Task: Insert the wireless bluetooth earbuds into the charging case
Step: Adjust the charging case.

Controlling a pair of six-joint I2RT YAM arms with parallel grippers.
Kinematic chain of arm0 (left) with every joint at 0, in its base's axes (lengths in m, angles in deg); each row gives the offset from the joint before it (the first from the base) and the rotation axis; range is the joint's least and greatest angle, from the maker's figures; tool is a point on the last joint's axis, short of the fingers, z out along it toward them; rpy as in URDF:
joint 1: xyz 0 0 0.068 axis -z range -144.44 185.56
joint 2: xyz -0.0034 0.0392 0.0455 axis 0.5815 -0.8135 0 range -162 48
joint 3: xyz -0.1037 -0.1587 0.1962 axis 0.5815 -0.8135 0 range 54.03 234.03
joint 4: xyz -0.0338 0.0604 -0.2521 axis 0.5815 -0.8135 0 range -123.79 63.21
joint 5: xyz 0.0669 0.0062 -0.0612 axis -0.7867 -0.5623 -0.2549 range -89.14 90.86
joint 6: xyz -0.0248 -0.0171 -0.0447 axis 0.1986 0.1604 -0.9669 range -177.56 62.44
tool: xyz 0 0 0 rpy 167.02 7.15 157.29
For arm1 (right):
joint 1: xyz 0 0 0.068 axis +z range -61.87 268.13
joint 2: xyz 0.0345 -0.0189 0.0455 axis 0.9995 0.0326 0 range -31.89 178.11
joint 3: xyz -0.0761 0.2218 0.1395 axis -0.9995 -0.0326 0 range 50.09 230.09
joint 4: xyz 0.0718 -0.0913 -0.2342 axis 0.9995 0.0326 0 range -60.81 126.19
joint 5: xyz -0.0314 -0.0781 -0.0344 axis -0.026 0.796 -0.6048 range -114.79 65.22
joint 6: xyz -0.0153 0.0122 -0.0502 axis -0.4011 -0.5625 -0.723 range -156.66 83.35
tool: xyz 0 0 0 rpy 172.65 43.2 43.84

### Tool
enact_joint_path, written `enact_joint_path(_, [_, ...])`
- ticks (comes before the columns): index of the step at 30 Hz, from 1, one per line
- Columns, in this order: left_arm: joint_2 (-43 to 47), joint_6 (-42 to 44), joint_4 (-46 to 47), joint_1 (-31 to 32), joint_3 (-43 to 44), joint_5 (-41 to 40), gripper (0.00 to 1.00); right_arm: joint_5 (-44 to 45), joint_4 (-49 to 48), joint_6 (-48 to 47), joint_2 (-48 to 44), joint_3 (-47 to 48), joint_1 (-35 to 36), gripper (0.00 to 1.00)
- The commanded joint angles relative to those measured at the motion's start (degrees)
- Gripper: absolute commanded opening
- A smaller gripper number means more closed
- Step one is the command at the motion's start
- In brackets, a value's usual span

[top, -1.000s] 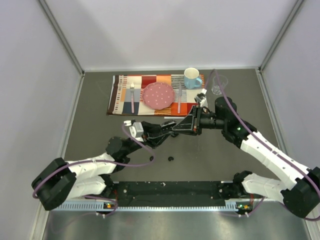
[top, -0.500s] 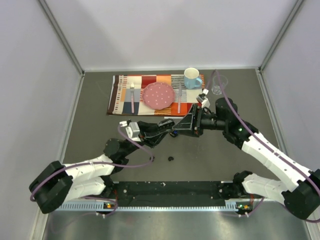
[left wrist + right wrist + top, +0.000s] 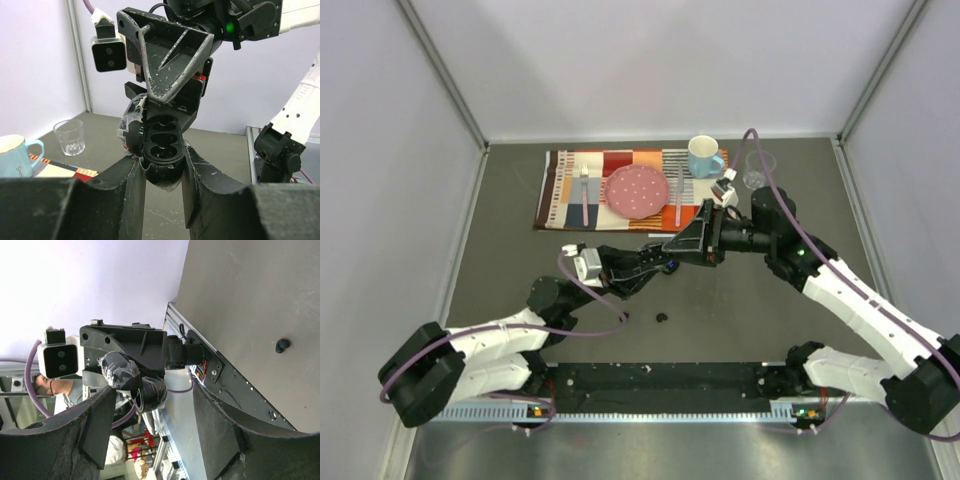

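The charging case (image 3: 161,150), black and wrapped in clear film, is held with its lid (image 3: 131,129) open; its two oval wells look empty. My left gripper (image 3: 161,167) is shut on its lower end, and both hang above mid-table (image 3: 658,263). My right gripper (image 3: 686,246) stands open just right of the case. In the right wrist view the case (image 3: 152,390) sits between the spread fingers (image 3: 100,420) without touching them. Two tiny black earbuds lie on the table, one (image 3: 662,318) and another (image 3: 624,317); one earbud (image 3: 282,345) also shows in the right wrist view.
A striped placemat (image 3: 560,190) at the back carries a pink plate (image 3: 637,190), a fork (image 3: 585,192) and a knife (image 3: 679,192). A blue mug (image 3: 703,156) and a clear glass (image 3: 758,170) stand at its right end. A black rail (image 3: 660,380) runs along the front.
My right gripper has opened from nearly shut and moved slightly up and toward the back of the table. The left gripper has kept its hold on the case and shifted slightly.
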Motion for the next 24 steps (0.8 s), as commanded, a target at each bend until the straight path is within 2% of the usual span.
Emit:
enact_joint_path(1, [2.3,1.5,1.3,0.2,3.1,3.7,0.00,-0.1,-1.7,0.6,0.7,2.3,0.3,0.62])
enact_joint_path(11, [5.1,2.5,-3.4,0.2,3.2,5.2,0.00,2.4,-1.3,1.8,1.0,0.5,0.0,0.62])
enact_joint_path(24, [7.4,3.1,-8.5,0.1,2.1,-0.4,0.00,1.5,-1.2,-2.4,-4.5,1.7,-0.2,0.66])
